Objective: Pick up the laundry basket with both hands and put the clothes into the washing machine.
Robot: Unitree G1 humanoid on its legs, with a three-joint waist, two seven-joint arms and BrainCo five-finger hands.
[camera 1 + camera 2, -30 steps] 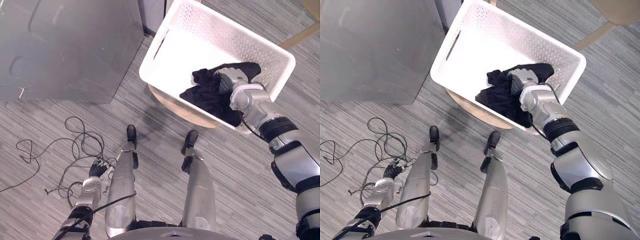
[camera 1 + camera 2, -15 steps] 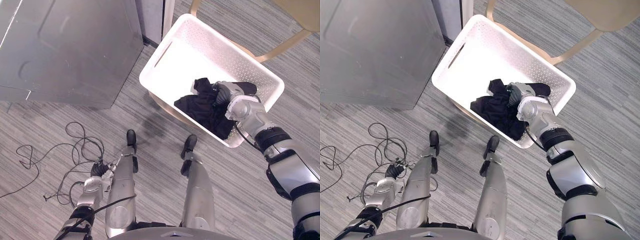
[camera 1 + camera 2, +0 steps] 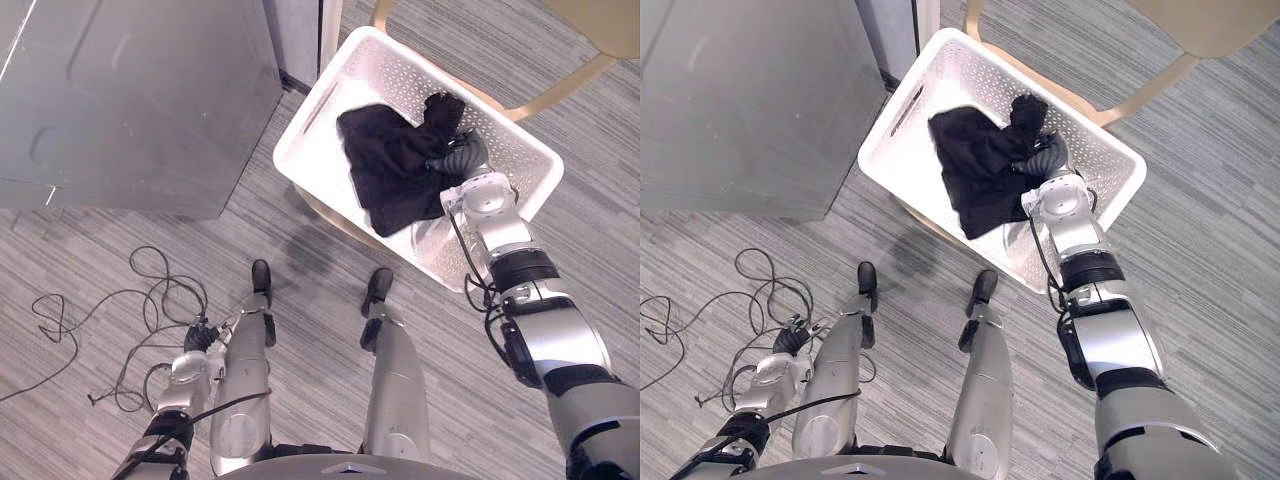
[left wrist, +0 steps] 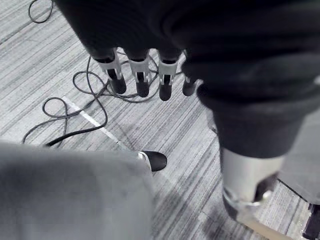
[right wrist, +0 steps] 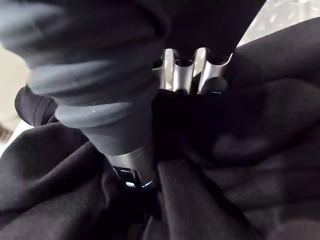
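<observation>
A white perforated laundry basket (image 3: 330,95) rests on a pale wooden chair (image 3: 560,85) ahead of me. My right hand (image 3: 462,160) is over the basket, shut on a black garment (image 3: 390,170) that hangs from it, lifted above the basket floor. In the right wrist view its fingers (image 5: 182,75) and thumb pinch the black cloth (image 5: 240,150). The grey washing machine (image 3: 130,100) stands to the left of the basket. My left hand (image 3: 196,338) hangs low by my side over the floor, its fingers (image 4: 142,82) straight and holding nothing.
Grey striped floor (image 3: 120,250) lies between the machine and the basket. A white post (image 3: 328,35) stands behind the basket beside the machine's corner.
My right hand has closed on the black garment and raised it from the basket's floor, so the cloth now hangs spread. The camera view has shifted a little.
</observation>
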